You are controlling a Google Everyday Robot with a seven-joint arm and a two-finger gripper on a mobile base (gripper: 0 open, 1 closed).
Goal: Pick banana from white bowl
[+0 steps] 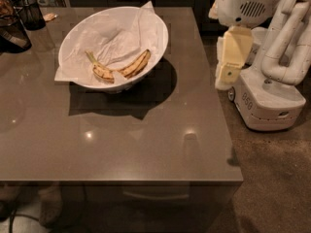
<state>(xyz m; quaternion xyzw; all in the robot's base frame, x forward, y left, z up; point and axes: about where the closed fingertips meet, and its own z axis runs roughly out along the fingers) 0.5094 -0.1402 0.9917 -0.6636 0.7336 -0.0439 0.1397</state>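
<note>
The banana (122, 69), yellow with heavy brown speckling, lies curved inside the white bowl (163, 34) on a crumpled white paper sheet (116, 38). The bowl stands at the back middle of the grey-brown table (146, 140). My gripper (225, 77), cream-coloured, hangs from the white arm (243, 4) just past the table's right edge. It is to the right of the bowl, apart from it, and holds nothing that I can see.
Two dark containers (29, 11) (12, 33) stand at the table's back left corner. A white robot base (265, 98) sits on the brown floor to the right of the table. The table's right edge (228, 130) runs close beside the gripper.
</note>
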